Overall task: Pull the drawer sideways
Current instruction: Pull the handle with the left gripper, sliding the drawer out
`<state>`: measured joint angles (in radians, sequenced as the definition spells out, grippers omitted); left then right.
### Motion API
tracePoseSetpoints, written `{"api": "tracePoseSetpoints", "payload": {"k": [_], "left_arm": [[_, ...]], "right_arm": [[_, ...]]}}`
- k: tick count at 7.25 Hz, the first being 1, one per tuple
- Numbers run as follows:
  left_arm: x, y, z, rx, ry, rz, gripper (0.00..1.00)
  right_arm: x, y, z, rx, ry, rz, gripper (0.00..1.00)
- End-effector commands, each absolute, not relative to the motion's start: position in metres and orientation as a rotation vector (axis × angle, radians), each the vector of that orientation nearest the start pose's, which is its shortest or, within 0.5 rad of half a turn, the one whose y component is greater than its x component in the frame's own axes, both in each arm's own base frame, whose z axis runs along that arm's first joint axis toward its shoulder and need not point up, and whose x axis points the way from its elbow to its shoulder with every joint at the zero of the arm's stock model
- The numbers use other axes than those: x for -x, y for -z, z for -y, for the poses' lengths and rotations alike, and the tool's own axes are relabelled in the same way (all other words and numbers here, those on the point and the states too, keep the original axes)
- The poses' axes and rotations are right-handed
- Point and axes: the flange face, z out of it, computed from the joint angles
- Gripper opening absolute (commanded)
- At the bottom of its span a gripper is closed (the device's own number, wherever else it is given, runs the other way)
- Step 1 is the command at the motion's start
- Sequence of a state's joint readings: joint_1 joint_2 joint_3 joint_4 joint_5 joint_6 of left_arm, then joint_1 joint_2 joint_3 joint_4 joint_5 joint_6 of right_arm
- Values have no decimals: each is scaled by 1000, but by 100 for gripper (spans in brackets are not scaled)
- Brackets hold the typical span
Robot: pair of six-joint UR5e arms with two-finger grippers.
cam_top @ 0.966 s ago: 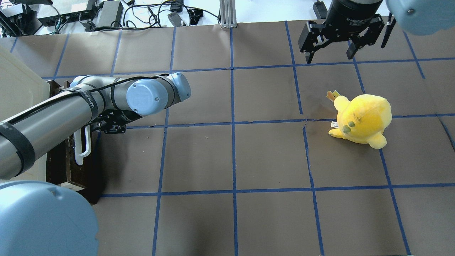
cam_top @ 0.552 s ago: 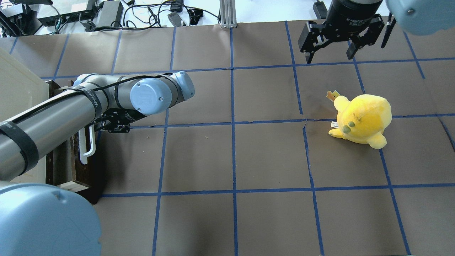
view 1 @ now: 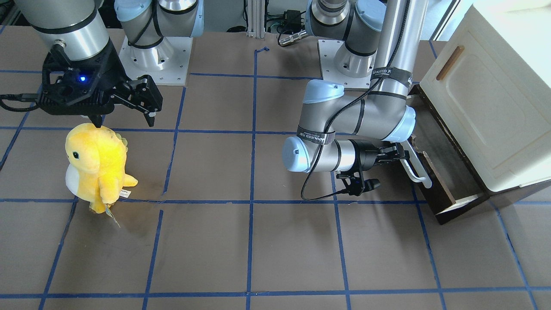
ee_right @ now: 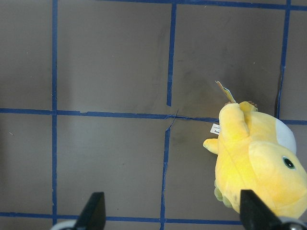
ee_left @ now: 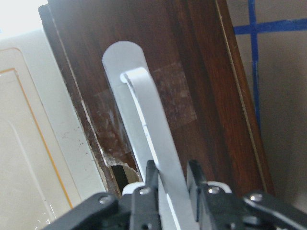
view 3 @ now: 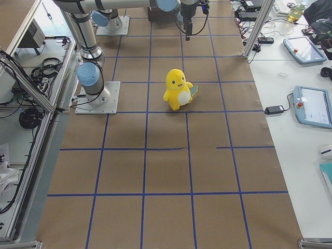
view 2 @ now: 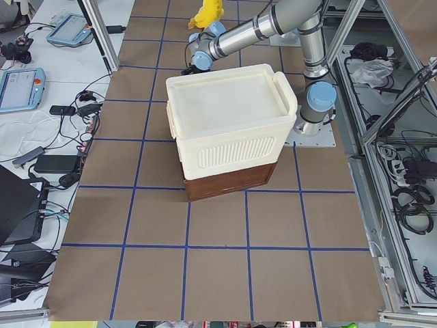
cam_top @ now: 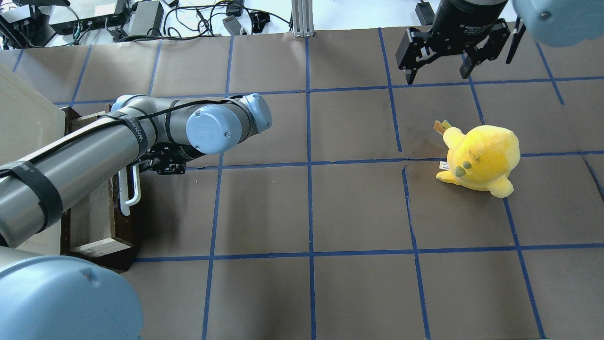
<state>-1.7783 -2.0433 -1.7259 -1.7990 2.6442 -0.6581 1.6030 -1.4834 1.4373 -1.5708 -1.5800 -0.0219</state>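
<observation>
The drawer has a dark brown front, a long white bar handle and a brown inside, and it stands partly out of the cream cabinet. My left gripper is shut on the handle near its far end. In the left wrist view the white bar handle runs between the two black fingers, and the gripper closes around it. My right gripper is open and empty, hovering at the far right, beyond a yellow plush toy.
The yellow plush toy stands on the brown gridded table on my right side, below the right gripper. The cream cabinet sits at the table's left end. Cables and boxes lie beyond the far edge.
My left arm has moved to the right with the handle in its grip. The drawer has slid further out of the cabinet. The right arm and the plush have not moved.
</observation>
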Motion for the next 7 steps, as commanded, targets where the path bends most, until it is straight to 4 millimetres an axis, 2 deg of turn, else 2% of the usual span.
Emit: {"api": "tracePoseSetpoints", "payload": {"k": [1,7], "left_arm": [[163,-205,519,-97,-294,-1902,0],[176,-207,519,-83,-264,-1939,0]], "right_arm": [[-149,-509,529,84,73,-3149,100],[-149,-509,529,84,73,-3149,100]]}}
